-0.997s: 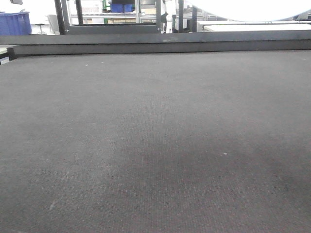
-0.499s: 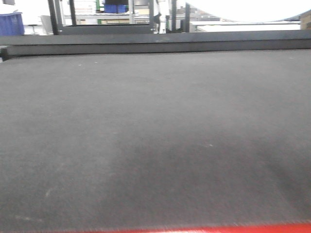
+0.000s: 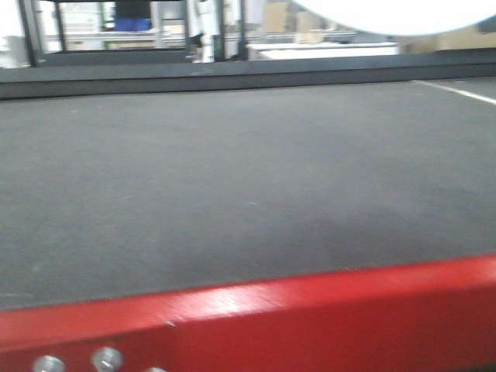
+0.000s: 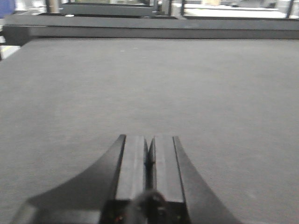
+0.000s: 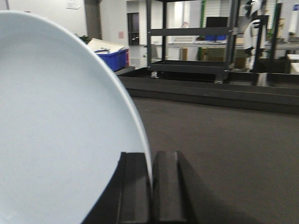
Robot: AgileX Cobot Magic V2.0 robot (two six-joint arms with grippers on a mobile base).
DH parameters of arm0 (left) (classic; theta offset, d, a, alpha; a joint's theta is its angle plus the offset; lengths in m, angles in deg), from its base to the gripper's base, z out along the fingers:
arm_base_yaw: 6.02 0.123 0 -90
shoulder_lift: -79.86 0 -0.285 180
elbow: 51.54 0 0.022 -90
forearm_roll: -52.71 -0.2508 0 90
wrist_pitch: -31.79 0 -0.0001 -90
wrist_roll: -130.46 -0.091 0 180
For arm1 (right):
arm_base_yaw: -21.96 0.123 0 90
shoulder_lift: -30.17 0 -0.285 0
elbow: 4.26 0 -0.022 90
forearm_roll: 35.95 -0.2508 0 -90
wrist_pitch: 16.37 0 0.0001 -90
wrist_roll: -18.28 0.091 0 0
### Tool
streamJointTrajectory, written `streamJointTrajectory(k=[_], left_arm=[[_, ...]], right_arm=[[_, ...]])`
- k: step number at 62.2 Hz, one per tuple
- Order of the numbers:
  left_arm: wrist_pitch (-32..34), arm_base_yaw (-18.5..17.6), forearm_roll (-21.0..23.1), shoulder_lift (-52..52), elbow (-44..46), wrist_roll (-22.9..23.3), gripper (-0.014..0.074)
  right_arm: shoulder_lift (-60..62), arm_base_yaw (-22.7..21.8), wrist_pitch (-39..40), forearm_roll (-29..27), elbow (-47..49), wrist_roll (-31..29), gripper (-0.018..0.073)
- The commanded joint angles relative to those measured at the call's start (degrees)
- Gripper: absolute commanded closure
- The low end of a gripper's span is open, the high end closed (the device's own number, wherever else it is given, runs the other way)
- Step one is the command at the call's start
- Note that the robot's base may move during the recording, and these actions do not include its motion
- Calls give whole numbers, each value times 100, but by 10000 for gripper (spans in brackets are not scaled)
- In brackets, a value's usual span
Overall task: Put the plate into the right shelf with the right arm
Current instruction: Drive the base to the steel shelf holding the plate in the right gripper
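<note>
The white plate (image 5: 56, 116) fills the left of the right wrist view, held on edge above the grey tabletop. My right gripper (image 5: 152, 154) is shut on the plate's rim, one finger on each side. In the front view only the plate's lower edge (image 3: 387, 15) shows, at the top right. My left gripper (image 4: 149, 137) is shut on nothing and hovers low over the grey tabletop (image 4: 187, 84). The right shelf is out of view.
The grey-topped table (image 3: 232, 170) has a red front frame (image 3: 310, 310) with bolts at the bottom left. A raised dark ledge (image 5: 210, 91) borders its far side. Beyond it stand a dark rack (image 5: 187, 46) and a blue bin (image 5: 112, 58).
The front view has drawn back from the table and swung right: the red frame rose into the bottom, and the background slid left. The plate stays at the top right.
</note>
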Motion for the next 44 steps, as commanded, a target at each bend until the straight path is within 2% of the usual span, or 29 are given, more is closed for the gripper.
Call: streamJointTrajectory(k=[1,44], left_arm=[[484,15,35,-39,-57,16,643],[484,15,35,-39,-57,16,643]], right_arm=[[3,-12,580,51,162,-4,503],[3,-12,580,51,162,-4,503]])
